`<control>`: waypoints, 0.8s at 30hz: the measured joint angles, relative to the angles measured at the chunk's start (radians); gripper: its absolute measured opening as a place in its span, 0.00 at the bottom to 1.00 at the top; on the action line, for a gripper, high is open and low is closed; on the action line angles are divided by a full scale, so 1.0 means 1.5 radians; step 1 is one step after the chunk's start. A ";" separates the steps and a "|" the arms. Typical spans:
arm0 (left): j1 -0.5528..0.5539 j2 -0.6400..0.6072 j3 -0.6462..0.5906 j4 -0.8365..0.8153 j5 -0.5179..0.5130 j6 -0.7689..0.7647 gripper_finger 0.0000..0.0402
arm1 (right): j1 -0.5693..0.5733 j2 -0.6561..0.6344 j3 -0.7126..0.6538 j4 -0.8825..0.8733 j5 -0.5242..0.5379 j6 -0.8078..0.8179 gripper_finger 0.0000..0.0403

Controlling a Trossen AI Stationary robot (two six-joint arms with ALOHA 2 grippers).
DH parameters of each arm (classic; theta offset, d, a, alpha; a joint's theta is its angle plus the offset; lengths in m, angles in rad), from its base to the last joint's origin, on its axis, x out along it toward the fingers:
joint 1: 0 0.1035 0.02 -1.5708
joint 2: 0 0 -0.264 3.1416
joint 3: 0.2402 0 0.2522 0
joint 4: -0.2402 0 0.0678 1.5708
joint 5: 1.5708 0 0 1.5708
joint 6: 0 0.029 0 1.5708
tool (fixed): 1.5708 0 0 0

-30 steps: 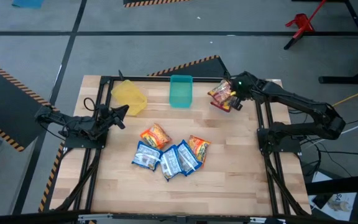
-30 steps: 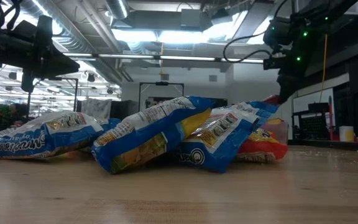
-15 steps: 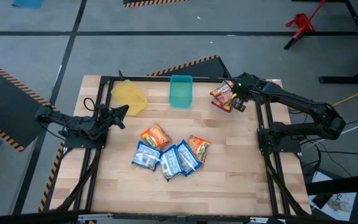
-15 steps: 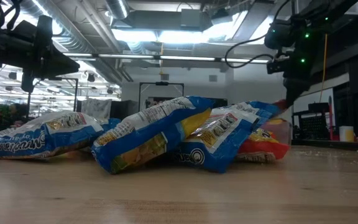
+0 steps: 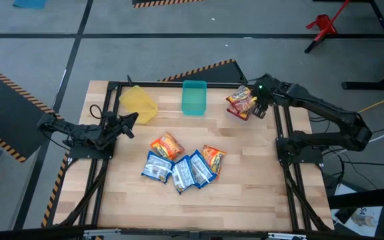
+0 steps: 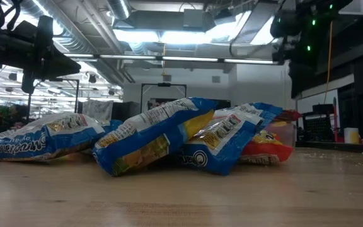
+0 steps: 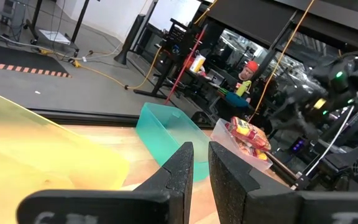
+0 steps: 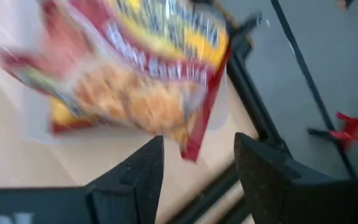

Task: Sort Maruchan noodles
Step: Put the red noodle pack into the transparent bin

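Now the right pincer (image 5: 259, 110) has opened, releasing the red packet (image 5: 239, 102).

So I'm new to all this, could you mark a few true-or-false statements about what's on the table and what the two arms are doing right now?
1. The teal bin stands between the yellow bin and the red packet. True.
2. The right gripper is clamped on a blue packet. False: its fingers are open, beside the red packet.
3. Five packets lie clustered mid-table. True.
4. The left gripper holds a packet. False: it is shut and holds nothing.
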 joint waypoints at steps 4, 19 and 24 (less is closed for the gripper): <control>0.000 0.000 0.000 0.000 -0.002 0.001 0.11 | 0.000 -0.011 0.030 0.093 -0.056 0.025 0.44; 0.000 0.000 0.000 0.000 0.000 0.017 0.11 | -0.005 0.267 0.062 0.374 -0.135 -0.031 0.37; 0.000 0.000 0.000 0.000 0.000 0.017 0.11 | -0.004 0.298 0.103 0.297 -0.142 -0.034 0.37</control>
